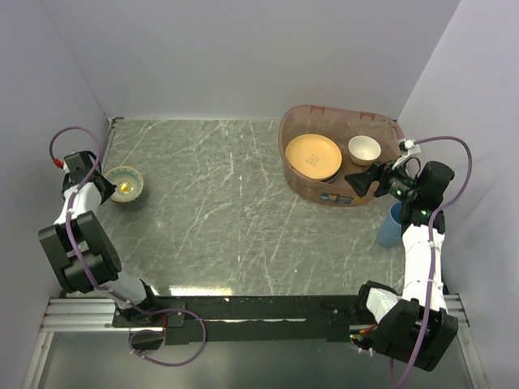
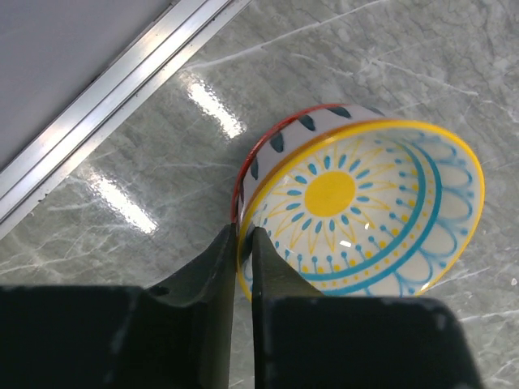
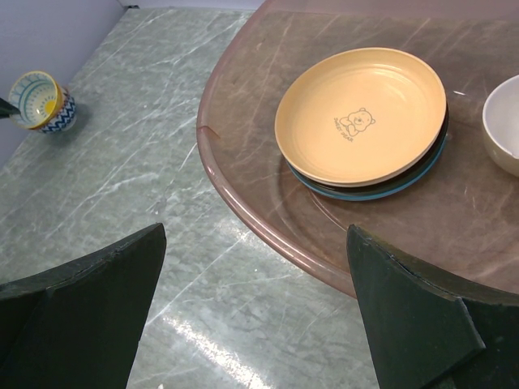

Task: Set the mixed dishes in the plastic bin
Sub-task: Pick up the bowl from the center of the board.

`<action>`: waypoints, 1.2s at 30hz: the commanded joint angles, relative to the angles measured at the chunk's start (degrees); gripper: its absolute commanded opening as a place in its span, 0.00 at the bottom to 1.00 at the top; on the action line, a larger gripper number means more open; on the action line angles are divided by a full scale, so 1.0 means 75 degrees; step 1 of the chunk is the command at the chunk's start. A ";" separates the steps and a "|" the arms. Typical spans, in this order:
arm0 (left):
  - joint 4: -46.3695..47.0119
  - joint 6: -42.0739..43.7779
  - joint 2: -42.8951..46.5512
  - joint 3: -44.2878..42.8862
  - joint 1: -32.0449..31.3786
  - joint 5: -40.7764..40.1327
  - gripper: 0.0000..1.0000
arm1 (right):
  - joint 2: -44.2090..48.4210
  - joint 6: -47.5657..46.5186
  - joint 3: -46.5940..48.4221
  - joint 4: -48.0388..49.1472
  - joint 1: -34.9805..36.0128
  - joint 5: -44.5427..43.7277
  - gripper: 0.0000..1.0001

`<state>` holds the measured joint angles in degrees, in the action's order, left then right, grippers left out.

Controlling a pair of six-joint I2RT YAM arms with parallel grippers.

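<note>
The patterned bowl (image 2: 357,211) sits tilted at the far left of the surface (image 1: 227,211), close to the wall. I have my left hand (image 2: 243,235) pinching its rim, one finger inside and one outside. Well apart on the right, the plastic bin (image 1: 283,138) holds the yellow-orange plate (image 1: 313,156) and, beside it, the small cream bowl (image 1: 364,149). My right hand (image 3: 255,235) hangs spread wide over the bin's near rim. The light blue cup (image 1: 390,226) stands outside the bin by that arm.

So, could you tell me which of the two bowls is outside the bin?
The patterned bowl with the yellow sun inside, far left, its rim pinched by the left gripper. The plain cream bowl sits in the bin.
</note>
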<state>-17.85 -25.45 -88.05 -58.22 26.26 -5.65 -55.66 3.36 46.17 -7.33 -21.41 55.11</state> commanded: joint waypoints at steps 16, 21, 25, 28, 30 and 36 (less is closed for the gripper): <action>-0.0128 -0.0063 0.0841 -0.0546 0.0014 0.0073 0.01 | -0.0009 -0.0131 0.0289 0.0110 -0.0040 -0.0083 1.00; -0.0140 -0.0168 0.1040 -0.0628 0.0014 0.0284 0.01 | -0.0020 -0.0143 0.0289 0.0110 -0.0028 -0.0094 1.00; -0.0105 -0.0321 0.1473 -0.0617 0.0003 0.0518 0.01 | -0.0020 -0.0131 0.0277 0.0099 -0.0040 -0.0118 1.00; -0.0058 -0.0403 0.1754 -0.0558 0.0003 0.0612 0.01 | -0.0032 -0.0131 0.0266 0.0111 -0.0028 -0.0095 1.00; -0.0023 -0.0485 0.1896 -0.0512 0.0014 0.0695 0.01 | -0.0032 -0.0143 0.0266 0.0099 -0.0051 -0.0094 1.00; 0.0106 -0.0719 0.2388 -0.0266 0.0014 0.1314 0.01 | -0.0009 -0.0154 0.0254 0.0134 -0.0040 -0.0083 1.00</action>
<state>-21.67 -28.29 -73.67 -59.61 26.15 -0.62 -55.70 3.11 46.17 -7.53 -21.41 54.68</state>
